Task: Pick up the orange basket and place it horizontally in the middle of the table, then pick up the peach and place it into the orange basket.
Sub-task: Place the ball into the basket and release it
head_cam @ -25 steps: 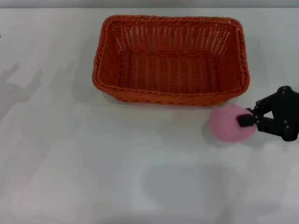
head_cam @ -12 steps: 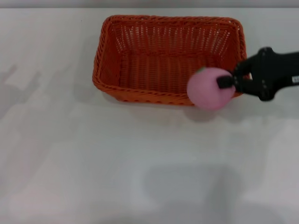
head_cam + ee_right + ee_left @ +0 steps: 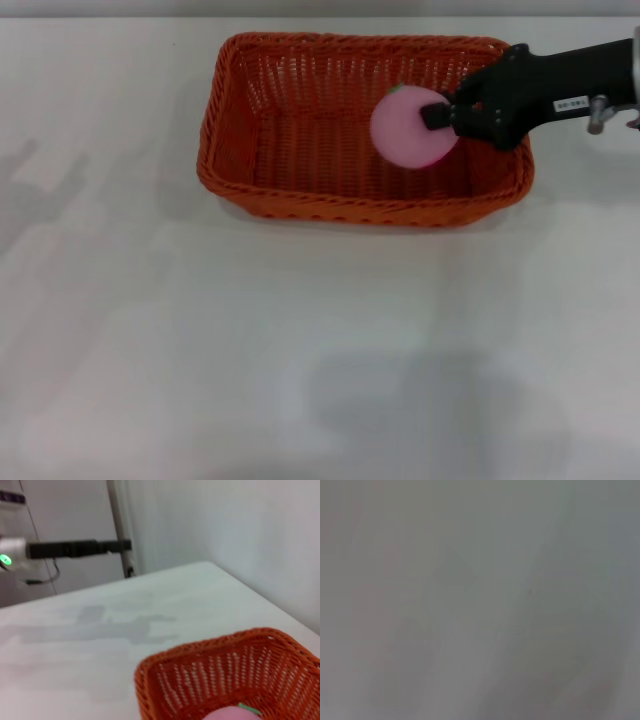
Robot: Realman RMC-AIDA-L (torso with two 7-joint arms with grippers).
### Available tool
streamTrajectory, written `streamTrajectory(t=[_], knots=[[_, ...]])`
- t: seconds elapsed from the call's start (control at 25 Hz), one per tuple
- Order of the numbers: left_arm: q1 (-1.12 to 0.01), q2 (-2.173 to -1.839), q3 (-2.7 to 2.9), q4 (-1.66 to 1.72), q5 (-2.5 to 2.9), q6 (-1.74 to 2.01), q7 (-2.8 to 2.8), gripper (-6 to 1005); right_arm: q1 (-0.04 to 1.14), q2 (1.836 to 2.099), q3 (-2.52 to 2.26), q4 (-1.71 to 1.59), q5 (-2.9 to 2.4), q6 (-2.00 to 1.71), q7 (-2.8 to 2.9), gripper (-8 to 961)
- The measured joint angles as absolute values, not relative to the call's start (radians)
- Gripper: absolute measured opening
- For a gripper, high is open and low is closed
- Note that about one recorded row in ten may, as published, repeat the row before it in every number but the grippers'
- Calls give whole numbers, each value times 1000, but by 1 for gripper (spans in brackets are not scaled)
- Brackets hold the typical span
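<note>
— Right end effector?
— Closed on the peach, black fingers pinching its right side. Reaches in from the right edge of the head view, arm crossing over the right end wall of the orange basket.

— And the peach?
— Held above the basket's interior, toward the right half, over the woven floor. Round, pink, with a small green bit at its top edge. Lifted clear of the floor, not resting on it.

— Seen from the right wrist too?
— Barely. Just a pink sliver of the peach with a green fleck at the lower edge, and beyond it the basket's rounded corner, braided rim and slatted walls.

— Position of the basket?
— Long side across the view, on the far middle part of the white bench, shifted a little to the right of centre. Sits flat, opening upward.

— Left end effector?
— Not seen in the head view. Left wrist camera gives only a blurred grey surface, nothing to make out.

— Anything else around?
— Beyond the bench in the right wrist view, a pale wall, a vertical pole, and a dark horizontal bar ending in a device with a green light.
</note>
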State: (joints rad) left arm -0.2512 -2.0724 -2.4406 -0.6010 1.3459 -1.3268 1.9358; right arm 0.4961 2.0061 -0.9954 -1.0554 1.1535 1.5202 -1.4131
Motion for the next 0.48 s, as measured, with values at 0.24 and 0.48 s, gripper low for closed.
streamTrajectory(t=[0.24, 0.48], knots=[[-261, -2072, -2435, -599, 1348, -1320, 1936, 792, 533, 2004, -997, -986, 1111, 1454, -1424, 131], [-262, -2072, -2438, -597, 1348, -1317, 1936, 793, 522, 2007, -997, -983, 1107, 1397, -1425, 273]])
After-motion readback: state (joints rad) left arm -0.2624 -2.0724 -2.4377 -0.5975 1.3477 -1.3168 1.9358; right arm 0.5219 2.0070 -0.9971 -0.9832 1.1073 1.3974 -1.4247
